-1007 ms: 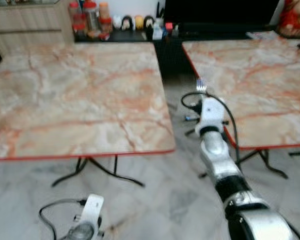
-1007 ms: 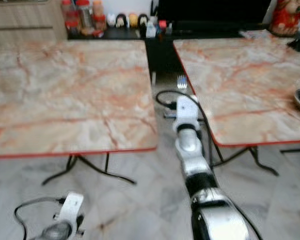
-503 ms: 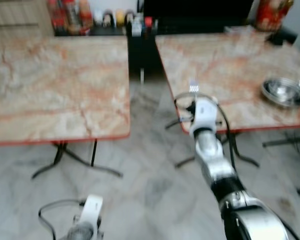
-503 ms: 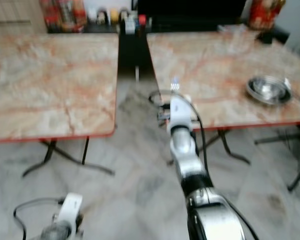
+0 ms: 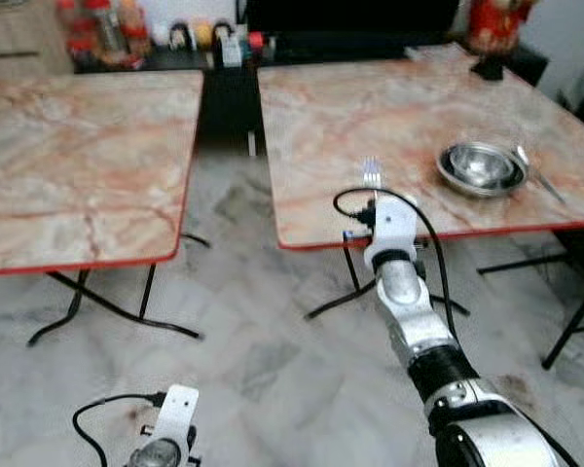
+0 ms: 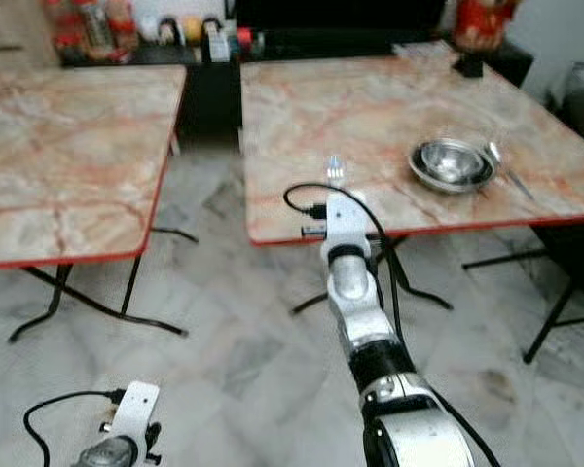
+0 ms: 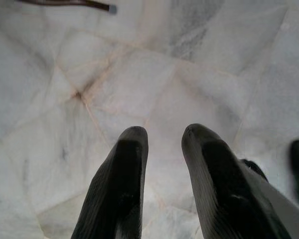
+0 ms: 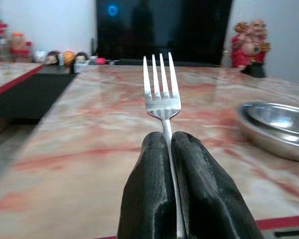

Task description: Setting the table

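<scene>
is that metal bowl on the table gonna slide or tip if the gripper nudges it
The metal bowl looks shallow and wide, so it would probably slide rather than tip. Its shiny steel on the polished marble table suggests little grip. It looks thin, so likely light, and a nudge might knock the spoon beside it.

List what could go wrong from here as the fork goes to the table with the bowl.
1. The right gripper pinches the fork by its thin handle alone, tines far out front; it may pivot or slip when it touches the table.
2. The gripper hangs at the table's red edge; set down too early, the fork may fall to the floor.
3. A spoon already lies beside the metal bowl; a careless reach could knock either.
</scene>
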Robot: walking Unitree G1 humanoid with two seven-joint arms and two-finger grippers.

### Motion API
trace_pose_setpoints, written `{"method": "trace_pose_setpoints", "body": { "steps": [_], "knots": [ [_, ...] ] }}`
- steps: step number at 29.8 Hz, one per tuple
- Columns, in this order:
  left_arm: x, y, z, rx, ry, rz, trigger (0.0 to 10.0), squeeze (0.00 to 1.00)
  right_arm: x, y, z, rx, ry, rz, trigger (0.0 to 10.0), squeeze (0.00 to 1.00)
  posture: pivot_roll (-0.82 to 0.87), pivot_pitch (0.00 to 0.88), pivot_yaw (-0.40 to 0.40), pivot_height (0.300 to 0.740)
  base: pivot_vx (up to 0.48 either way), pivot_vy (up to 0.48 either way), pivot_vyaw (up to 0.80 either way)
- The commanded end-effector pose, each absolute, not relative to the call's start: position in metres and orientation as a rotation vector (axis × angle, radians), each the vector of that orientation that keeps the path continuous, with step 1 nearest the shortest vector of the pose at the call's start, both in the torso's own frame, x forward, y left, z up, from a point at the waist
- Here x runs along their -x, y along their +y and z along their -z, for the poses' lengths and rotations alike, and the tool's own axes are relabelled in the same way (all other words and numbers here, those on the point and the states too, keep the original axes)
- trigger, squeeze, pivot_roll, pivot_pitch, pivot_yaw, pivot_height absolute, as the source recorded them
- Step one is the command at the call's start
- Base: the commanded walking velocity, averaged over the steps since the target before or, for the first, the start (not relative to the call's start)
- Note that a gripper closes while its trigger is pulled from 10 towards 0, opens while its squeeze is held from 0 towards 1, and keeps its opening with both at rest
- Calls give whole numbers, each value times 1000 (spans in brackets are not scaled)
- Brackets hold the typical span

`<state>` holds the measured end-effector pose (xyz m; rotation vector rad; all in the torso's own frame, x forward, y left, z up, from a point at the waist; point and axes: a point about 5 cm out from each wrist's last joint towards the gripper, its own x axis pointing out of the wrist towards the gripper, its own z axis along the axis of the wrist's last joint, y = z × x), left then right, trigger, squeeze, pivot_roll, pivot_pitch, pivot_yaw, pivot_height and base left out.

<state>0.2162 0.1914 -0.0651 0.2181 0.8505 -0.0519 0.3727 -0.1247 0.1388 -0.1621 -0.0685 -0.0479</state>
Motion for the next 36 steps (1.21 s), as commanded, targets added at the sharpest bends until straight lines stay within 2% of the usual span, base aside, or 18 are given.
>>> {"method": "trace_pose_setpoints", "body": {
  "steps": [1,16,36],
  "knots": [
    [-217,187,66,-215,855,59,10000,0,-375,-134,-144,154,-78,79,10000,0,-2,86,10,740,461,0,0],
    [-217,186,66,-208,852,63,10000,0,-374,-133,-147,148,-102,76,10000,0,0,96,7,740,458,0,147],
    [-218,186,65,-213,846,60,10000,0,-374,-135,-149,135,-105,92,10000,0,-1,111,10,740,250,-390,0]
  ]
}}
